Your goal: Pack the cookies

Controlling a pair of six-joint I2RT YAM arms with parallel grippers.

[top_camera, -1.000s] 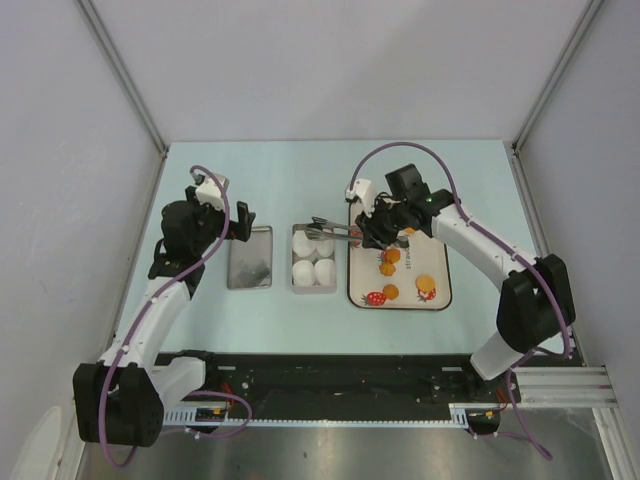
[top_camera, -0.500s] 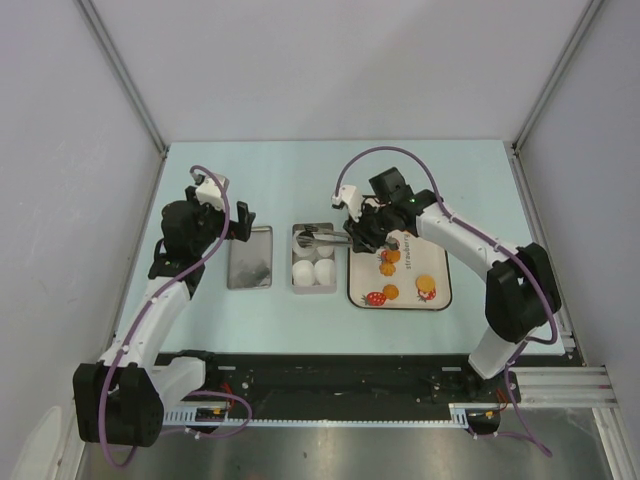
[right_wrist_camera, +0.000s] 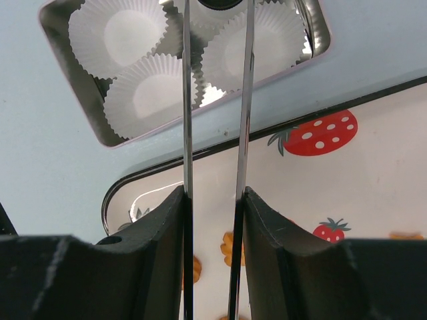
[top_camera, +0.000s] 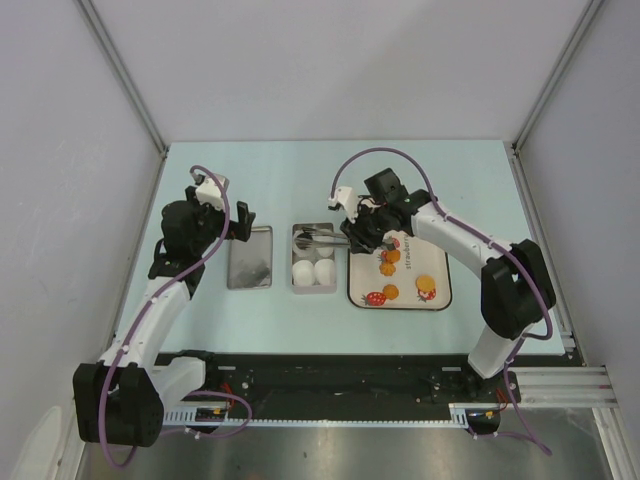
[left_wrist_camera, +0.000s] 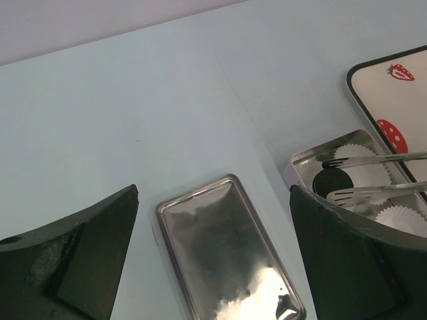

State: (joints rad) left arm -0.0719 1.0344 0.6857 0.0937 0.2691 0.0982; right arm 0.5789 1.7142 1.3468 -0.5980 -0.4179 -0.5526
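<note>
My right gripper is shut on a pair of metal tongs, which reach left over the tin lined with white paper cups. A black cookie sits between the tong tips over the tin's back part; whether it rests in a cup I cannot tell. Several orange cookies lie on the strawberry-print tray. My left gripper hangs open above the flat metal lid.
The lid lies just left of the tin, and the tray just right of it, all in a row mid-table. Grey walls with metal posts close in the table's left, right and far sides. The black rail with the arm bases runs along the near edge.
The right arm has shifted left, carrying the tongs further over the tin. The left arm has not moved.
</note>
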